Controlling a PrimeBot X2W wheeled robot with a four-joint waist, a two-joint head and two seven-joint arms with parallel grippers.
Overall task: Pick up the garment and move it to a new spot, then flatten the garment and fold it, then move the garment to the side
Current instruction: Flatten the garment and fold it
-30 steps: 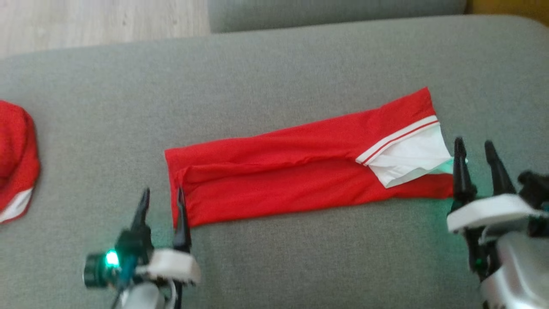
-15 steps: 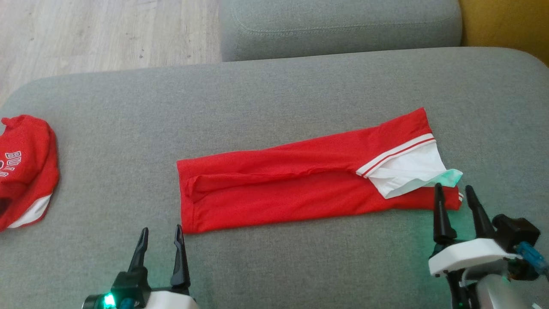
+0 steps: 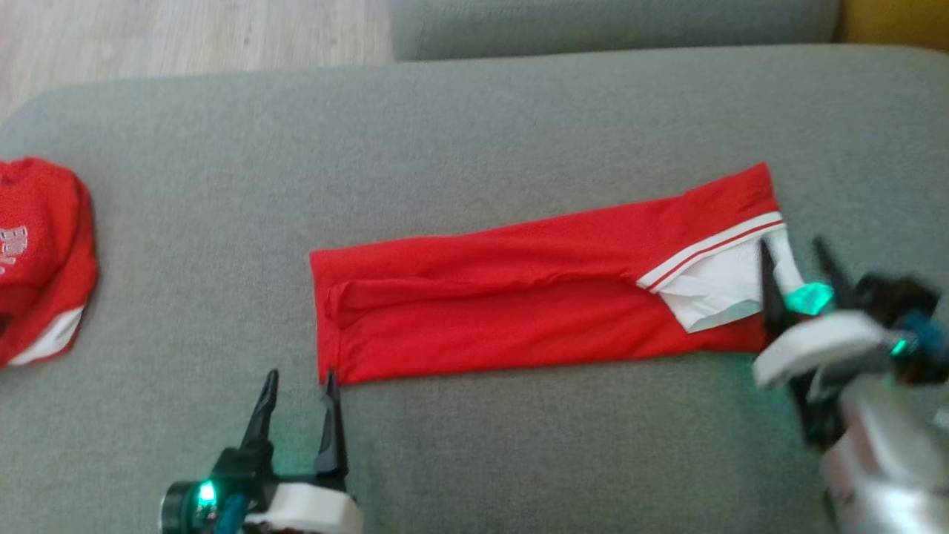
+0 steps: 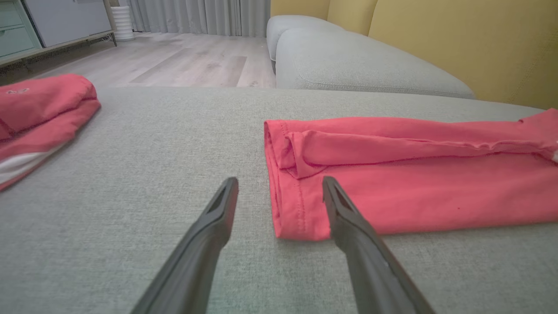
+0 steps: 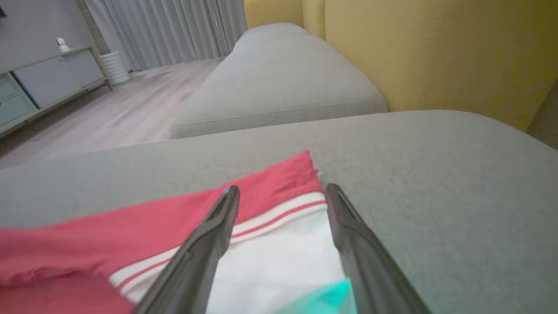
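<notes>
Left gripper (image 3: 300,380): fingers wide apart, empty, tips just beside the garment's (image 3: 519,311) near left corner.
Right gripper (image 3: 792,248): fingers wide apart, empty, at its white-panelled end.
Garment: red, folded into a long strip, flat on grey cushion (image 3: 474,148).
Second red garment (image 3: 37,245): bunched at cushion's left edge.

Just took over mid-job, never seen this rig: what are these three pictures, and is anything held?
It is a two-armed robot. The top-down picture comes from its head camera; the other two come from cameras on its wrists. On the grey cushion lies a folded red garment with a white, striped end; a second red garment sits at far left. The left gripper is open at the garment's left corner, the right gripper open over the white end. Nothing is held.
</notes>
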